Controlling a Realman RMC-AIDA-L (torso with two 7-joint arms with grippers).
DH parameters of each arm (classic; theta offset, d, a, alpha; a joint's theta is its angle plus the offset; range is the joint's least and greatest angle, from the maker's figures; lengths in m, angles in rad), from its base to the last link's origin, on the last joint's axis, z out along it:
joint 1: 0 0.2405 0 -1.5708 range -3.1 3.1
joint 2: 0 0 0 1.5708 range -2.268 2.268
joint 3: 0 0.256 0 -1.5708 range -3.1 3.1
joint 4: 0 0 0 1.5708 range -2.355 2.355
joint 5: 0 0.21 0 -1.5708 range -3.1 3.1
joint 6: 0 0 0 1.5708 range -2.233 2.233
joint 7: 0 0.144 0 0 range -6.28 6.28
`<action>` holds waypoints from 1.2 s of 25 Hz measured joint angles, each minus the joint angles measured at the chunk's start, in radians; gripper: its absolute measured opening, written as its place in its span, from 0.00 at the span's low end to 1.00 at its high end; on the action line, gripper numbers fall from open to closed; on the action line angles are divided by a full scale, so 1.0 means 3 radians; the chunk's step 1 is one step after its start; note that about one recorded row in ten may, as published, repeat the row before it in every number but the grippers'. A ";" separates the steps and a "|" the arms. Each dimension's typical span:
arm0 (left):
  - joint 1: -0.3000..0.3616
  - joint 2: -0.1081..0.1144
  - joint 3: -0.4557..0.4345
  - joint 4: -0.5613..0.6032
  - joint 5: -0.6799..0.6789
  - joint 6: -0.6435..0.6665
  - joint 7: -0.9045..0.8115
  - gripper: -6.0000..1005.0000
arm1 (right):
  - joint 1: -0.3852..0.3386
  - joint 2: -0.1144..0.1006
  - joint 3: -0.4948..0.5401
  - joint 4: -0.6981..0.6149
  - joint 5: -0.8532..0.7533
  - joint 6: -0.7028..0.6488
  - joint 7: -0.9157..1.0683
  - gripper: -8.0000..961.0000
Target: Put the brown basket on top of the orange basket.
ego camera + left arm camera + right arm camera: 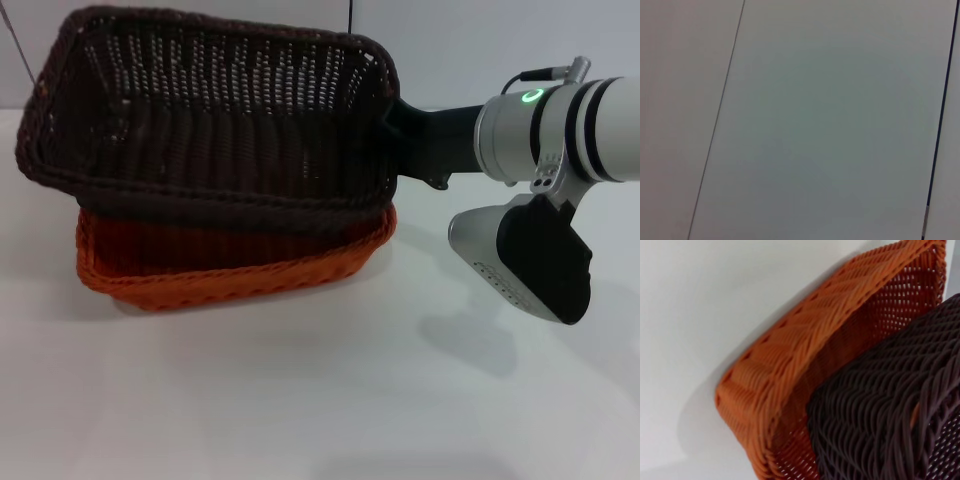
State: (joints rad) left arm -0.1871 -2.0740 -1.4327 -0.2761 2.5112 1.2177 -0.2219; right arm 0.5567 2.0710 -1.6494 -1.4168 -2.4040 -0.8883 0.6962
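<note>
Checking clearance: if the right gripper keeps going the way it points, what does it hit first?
Likely the dark brown woven wicker basket: the right gripper is already at its right rim, pointing left. The bright orange woven wicker basket sits below that line.

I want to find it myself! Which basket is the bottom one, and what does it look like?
Look at the white table, where two woven baskets are stacked. The orange basket sits flat underneath, with the brown basket tilted partly inside it, its right end at the right end effector. Its bright orange colour sets it apart.
</note>
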 joint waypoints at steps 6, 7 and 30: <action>-0.0013 0.0000 0.0000 0.0000 0.0000 -0.0007 -0.0002 0.78 | -0.0023 -0.0004 -0.0015 0.0104 0.0086 0.0103 -0.0004 0.28; -0.0020 0.0000 0.0000 0.0000 0.0000 -0.0012 -0.0002 0.78 | -0.0023 -0.0004 -0.0015 0.0104 0.0086 0.0103 -0.0004 0.28; -0.0039 0.0015 -0.0026 0.0003 -0.0006 -0.0071 -0.0002 0.78 | -0.0456 0.0010 -0.0076 -0.0364 0.0081 0.0077 0.0044 0.74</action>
State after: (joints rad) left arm -0.1989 -2.0693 -1.4404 -0.2752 2.5094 1.1962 -0.2225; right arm 0.4200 2.0740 -1.6721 -1.5261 -2.3798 -0.8651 0.7094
